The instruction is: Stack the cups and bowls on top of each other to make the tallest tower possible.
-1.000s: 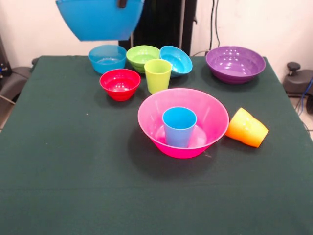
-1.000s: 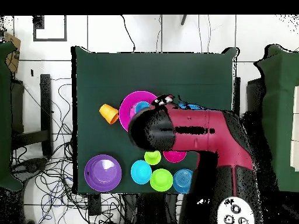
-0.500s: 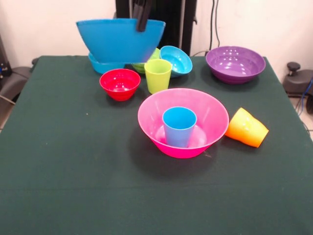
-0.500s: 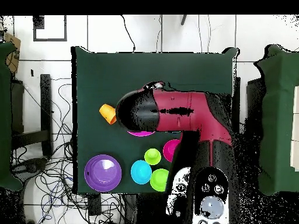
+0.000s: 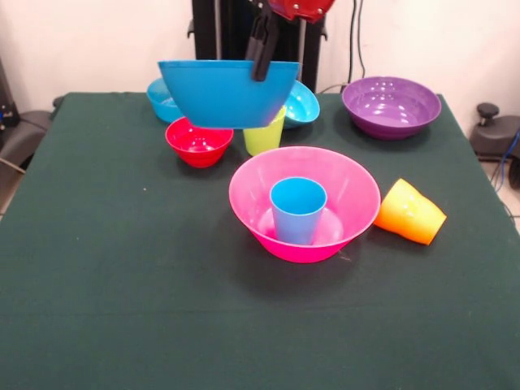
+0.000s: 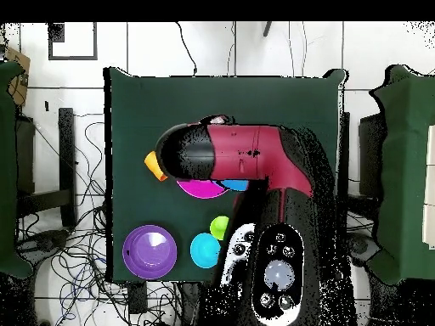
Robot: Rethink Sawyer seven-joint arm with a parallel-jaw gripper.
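My gripper (image 5: 261,71) is shut on the rim of the large blue bowl (image 5: 223,96) and holds it upright in the air, behind and to the left of the huge pink bowl (image 5: 357,213). The light blue cup (image 5: 298,210) stands upright inside the pink bowl. The orange cup (image 5: 410,212) lies on its side to the right of the pink bowl. The lime green cup (image 5: 266,138) and the red bowl (image 5: 195,145) are partly hidden behind the held bowl. In the overhead view the arm (image 6: 242,154) covers most of the pink bowl (image 6: 199,189).
The wide purple bowl (image 5: 390,106) sits at the back right. A small blue bowl (image 5: 302,101) and the cyan bowl (image 5: 159,96) peek out behind the held bowl. The lime green bowl is hidden. The green cloth table (image 5: 122,284) ends near the front.
The gripper has carried the large blue bowl down and to the right in the front view, nearer to the pink bowl. Nothing on the table has moved.
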